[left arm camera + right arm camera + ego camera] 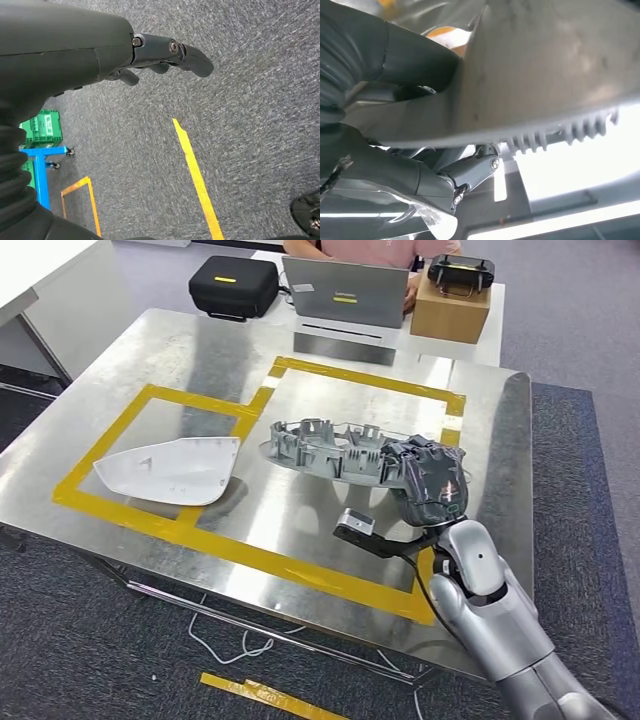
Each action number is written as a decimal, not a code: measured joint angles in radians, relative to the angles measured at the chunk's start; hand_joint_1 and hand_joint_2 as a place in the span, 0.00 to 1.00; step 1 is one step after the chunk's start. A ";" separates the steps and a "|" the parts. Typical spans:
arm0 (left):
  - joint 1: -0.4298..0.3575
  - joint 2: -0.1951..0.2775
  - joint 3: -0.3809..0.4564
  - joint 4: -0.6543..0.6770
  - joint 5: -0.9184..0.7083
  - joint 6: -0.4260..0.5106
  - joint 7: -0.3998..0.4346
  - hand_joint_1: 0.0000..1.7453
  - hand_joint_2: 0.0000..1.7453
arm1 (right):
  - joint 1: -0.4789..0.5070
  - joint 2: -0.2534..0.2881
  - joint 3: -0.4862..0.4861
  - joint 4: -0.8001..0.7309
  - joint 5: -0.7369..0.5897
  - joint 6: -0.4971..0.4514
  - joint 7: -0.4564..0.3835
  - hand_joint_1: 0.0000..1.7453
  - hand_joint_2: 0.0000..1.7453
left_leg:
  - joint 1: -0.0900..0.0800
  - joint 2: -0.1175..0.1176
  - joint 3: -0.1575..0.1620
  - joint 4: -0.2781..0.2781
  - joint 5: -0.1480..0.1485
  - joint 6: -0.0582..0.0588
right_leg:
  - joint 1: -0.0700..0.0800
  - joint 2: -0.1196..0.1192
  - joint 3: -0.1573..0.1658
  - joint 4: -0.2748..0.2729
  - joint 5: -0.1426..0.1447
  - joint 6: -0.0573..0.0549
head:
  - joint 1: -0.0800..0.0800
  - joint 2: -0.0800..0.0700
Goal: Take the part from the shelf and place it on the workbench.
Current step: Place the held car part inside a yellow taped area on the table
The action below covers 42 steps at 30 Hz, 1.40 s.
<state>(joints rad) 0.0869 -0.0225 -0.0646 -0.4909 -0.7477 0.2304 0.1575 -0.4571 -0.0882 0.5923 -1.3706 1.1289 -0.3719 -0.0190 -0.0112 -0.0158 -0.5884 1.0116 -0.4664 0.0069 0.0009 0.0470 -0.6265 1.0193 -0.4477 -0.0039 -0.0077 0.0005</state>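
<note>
we look down on the steel surface point(98, 370), marked with yellow tape point(226, 540) in joined rectangles, and our right hand point(432, 483) sits over its near right part, inside the taped outline. the grey part point(324, 450), a ribbed ring-shaped frame, stretches away from the hand toward our left and is held up off the surface, above the taped area. our right hand grips the part's end: in the right wrist view the thumb point(422, 62) presses one face of the part point(554, 65) and the fingers point(471, 172) curl under its toothed edge. well to the left of the hand, past the part and apart from it, lies a white shell point(170, 470), on the surface and partly over the tape. beyond the hand, across the surface's far edge, a second table carries a laptop point(347, 292), a black case point(232, 285) and a cardboard box point(451, 308) with a black controller point(460, 272) on top; a person point(362, 248) sits behind the laptop. our left hand point(162, 57) hangs over grey carpet point(256, 100), fingers held loosely apart and holding nothing. below it run a yellow floor line point(196, 175) and, off to the side, a blue cart point(41, 170) with green crates point(41, 127).
</note>
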 joint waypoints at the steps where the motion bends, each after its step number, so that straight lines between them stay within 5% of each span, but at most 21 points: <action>1: 0.000 0.000 0.000 0.000 0.000 0.000 0.000 0.00 1.00 | -0.004 0.000 0.005 0.009 -0.003 0.007 0.001 1.00 1.00 | 0.000 0.000 0.000 0.000 0.000 0.000 | 0.000 0.000 0.000 0.000 0.000 0.000 | 0.000 0.000; 25: 0.003 0.000 0.011 -0.008 -0.028 -0.008 0.037 0.00 1.00 | -0.061 0.017 0.077 0.277 -0.033 0.121 0.056 1.00 1.00 | 0.001 0.000 0.000 0.000 0.001 0.000 | 0.000 0.000 0.001 0.000 0.000 0.000 | 0.000 0.000; 42: 0.014 -0.003 0.040 -0.030 -0.058 -0.026 0.028 0.00 1.00 | -0.056 0.017 0.086 0.286 -0.046 0.112 0.038 1.00 1.00 | 0.001 0.000 0.000 0.000 0.001 0.000 | 0.000 0.000 0.001 0.000 0.000 0.000 | 0.000 0.000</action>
<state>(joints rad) 0.1004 -0.0254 -0.0248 -0.5211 -0.8053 0.2049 0.1851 -0.5128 -0.0713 0.6785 -1.0843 1.0829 -0.2599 0.0189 -0.0103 -0.0159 -0.5882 1.0116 -0.4658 0.0073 0.0009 0.0468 -0.6259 1.0194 -0.4476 -0.0038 -0.0076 0.0006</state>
